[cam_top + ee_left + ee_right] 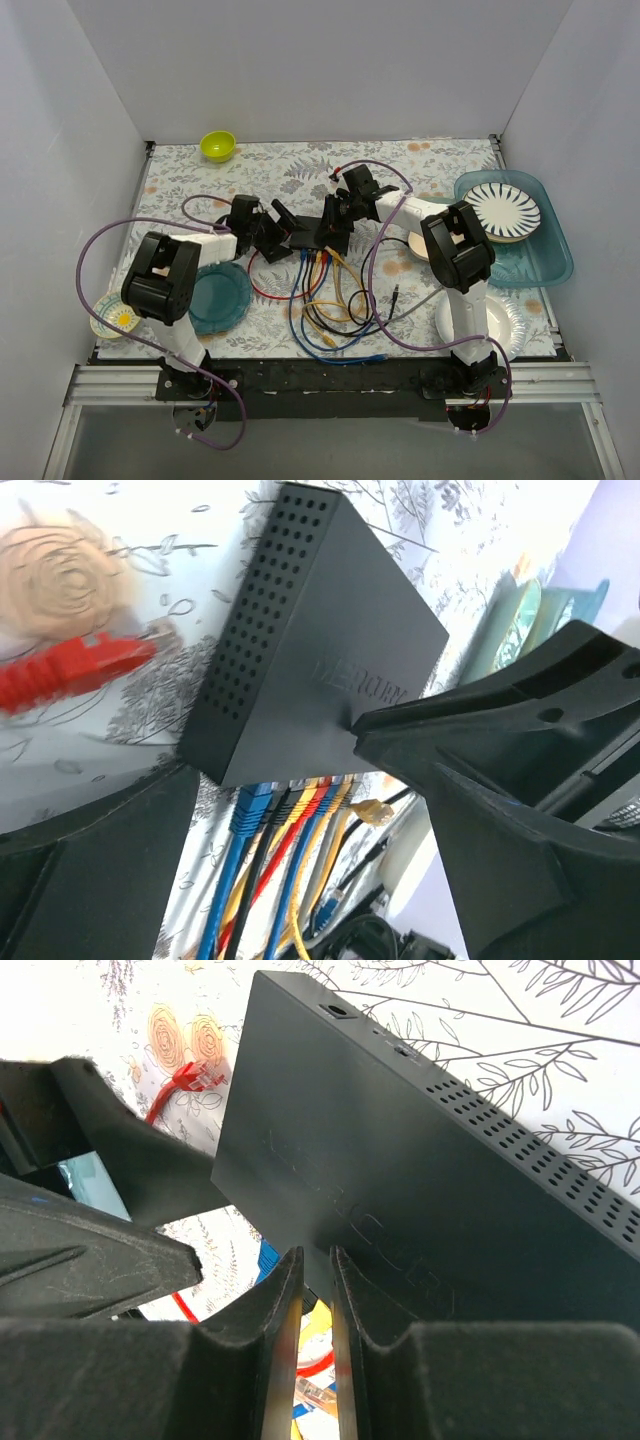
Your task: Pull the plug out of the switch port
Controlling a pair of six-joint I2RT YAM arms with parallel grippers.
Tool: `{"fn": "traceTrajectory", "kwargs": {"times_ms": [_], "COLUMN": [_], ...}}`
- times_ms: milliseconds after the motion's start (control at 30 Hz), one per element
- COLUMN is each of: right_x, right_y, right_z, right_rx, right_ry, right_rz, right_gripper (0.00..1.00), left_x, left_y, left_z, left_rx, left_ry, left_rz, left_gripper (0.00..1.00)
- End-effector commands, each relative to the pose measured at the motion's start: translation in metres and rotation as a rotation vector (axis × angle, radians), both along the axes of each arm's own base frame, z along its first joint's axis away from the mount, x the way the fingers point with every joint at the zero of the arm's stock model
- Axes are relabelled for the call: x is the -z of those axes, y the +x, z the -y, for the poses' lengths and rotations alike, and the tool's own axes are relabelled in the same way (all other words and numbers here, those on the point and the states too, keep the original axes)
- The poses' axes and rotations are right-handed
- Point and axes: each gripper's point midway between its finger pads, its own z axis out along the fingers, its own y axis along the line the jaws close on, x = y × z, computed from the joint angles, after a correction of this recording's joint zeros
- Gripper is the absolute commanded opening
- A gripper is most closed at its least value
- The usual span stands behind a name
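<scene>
Cables (325,305) fan toward us from the switch (310,630), which lies flat at mid-bench (420,170) with its port row on the near edge. Off its left end a red plug (75,668) lies loose on the bench, apart from the switch, but it is the far end of a cable still seated there, so we judge the pull itself not yet done. Left jaws stand wide apart beside that end, holding nothing. Right jaws are drawn to a thin slit with their tips at the switch; we cannot tell whether they pinch anything. What remains, we think, is to grip a plug at the port row and pull it out. We would bring the left arm to the plugs at the near edge and close it on one, while the right arm pins the switch so nothing drags it.
</scene>
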Motion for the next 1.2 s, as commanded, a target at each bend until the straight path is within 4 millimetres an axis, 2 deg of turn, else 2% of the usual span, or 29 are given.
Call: {"fn": "traceTrajectory", "kwargs": {"times_ms": [0,33,67,100,167,200,233,267,300,467,500,533,567,600,667,700,867,1000,1167], "right_x": [0.032,0.031,0.03,0.029,0.03,0.032,0.033,0.033,0.038,0.035,0.036,0.039,0.039,0.04,0.04,0.039,0.039,0.043,0.043], "right_y": [-0.014,-0.014,-0.013,-0.012,-0.011,-0.01,-0.01,-0.008,-0.009,-0.008,-0.011,-0.011,-0.011,-0.012,-0.011,-0.011,-0.009,-0.009,-0.009], "right_z": [0.021,0.022,0.023,0.024,0.026,0.027,0.028,0.029,0.033,0.038,0.037,0.038,0.038,0.039,0.039,0.039,0.039,0.037,0.034], "right_rx": [0.01,0.011,0.013,0.016,0.017,0.021,0.032,0.046,0.065,0.104,0.095,0.093,0.093,0.096,0.094,0.095,0.097,0.095,0.094], "right_ry": [-0.122,-0.129,-0.131,-0.139,-0.148,-0.157,-0.163,-0.17,-0.185,-0.163,-0.16,-0.162,-0.162,-0.163,-0.163,-0.161,-0.159,-0.155,-0.142], "right_rz": [-0.053,-0.047,-0.041,-0.03,-0.025,-0.02,-0.027,-0.02,-0.024,-0.021,-0.036,-0.047,-0.047,-0.051,-0.05,-0.052,-0.051,-0.063,-0.072], "right_gripper": [0.25,0.25,0.25,0.25,0.25,0.25,0.25,0.25,0.25,0.26,0.26,0.25,0.25,0.25,0.25,0.25,0.25,0.24,0.23], "left_x": [0.031,-0.004,-0.008,-0.02,-0.007,0.0,-0.003,-0.004,-0.004,0.009,0.01,0.003,0.007,0.009,0.014,0.024,0.033,0.033,0.043], "left_y": [-0.046,-0.034,-0.033,-0.027,-0.029,-0.04,-0.036,-0.037,-0.039,-0.045,-0.047,-0.045,-0.049,-0.048,-0.046,-0.048,-0.04,-0.026,-0.021], "left_z": [-0.036,-0.035,-0.037,-0.031,-0.026,-0.021,-0.016,-0.016,-0.015,-0.013,-0.012,-0.007,-0.007,-0.006,-0.004,-0.004,-0.009,-0.015,-0.019], "left_rx": [-0.097,-0.12,-0.113,-0.077,-0.053,-0.007,-0.001,-0.02,-0.049,-0.036,-0.03,-0.024,-0.027,-0.029,-0.027,-0.028,-0.074,-0.122,-0.168], "left_ry": [0.143,0.1,0.112,0.098,0.103,0.083,0.055,0.049,0.03,0.029,0.024,-0.024,-0.036,-0.045,-0.051,-0.046,-0.019,0.014,0.032], "left_rz": [-0.113,0.016,0.042,0.073,0.008,-0.033,0.007,0.009,-0.001,-0.023,-0.016,0.018,0.015,0.012,-0.011,-0.04,-0.04,-0.004,-0.02], "left_gripper": [0.98,0.98,0.98,0.98,0.98,0.93,0.85,0.83,0.83,0.83,0.77,0.71,0.67,0.56,0.48,0.43,0.48,0.47,0.44]}}
